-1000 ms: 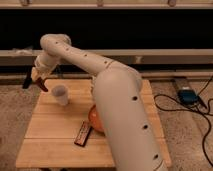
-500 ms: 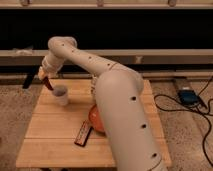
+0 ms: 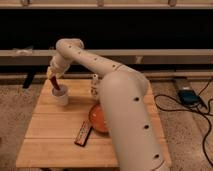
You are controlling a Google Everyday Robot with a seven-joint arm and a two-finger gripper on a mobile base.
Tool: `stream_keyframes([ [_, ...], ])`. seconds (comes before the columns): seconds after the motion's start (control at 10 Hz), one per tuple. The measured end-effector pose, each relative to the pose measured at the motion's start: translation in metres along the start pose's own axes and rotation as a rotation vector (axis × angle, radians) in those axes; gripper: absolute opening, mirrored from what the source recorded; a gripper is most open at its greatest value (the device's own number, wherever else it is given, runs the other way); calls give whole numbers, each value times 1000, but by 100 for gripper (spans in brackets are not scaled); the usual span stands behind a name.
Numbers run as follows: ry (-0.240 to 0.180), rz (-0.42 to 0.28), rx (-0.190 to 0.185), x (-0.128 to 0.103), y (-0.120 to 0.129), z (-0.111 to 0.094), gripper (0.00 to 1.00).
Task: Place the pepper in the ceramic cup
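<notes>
The white ceramic cup [image 3: 61, 97] stands at the back left of the wooden table [image 3: 50, 135]. Directly above its left rim is my gripper [image 3: 52, 76], reaching down from the long white arm that arcs in from the right. The dark red pepper [image 3: 55, 84] hangs tilted from the gripper, gripped at its upper end. Its lower tip dips into the mouth of the cup.
An orange bowl [image 3: 97, 118] sits mid-table, partly behind my arm. A flat dark bar [image 3: 82, 133] lies in front of the bowl. A small pale bottle [image 3: 94, 82] stands at the back. Cables and a blue box [image 3: 187, 95] lie on the floor to the right.
The gripper has carried the pepper to the right and down, from left of the cup to just over it. The pepper's tip now reaches into the cup.
</notes>
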Motion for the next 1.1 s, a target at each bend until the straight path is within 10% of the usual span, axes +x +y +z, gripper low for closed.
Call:
stream_keyframes([
  [0.5,-6,30,4,19,-18,-8,75],
  [1.1,-34,14,-11,24,-5,-8,80],
])
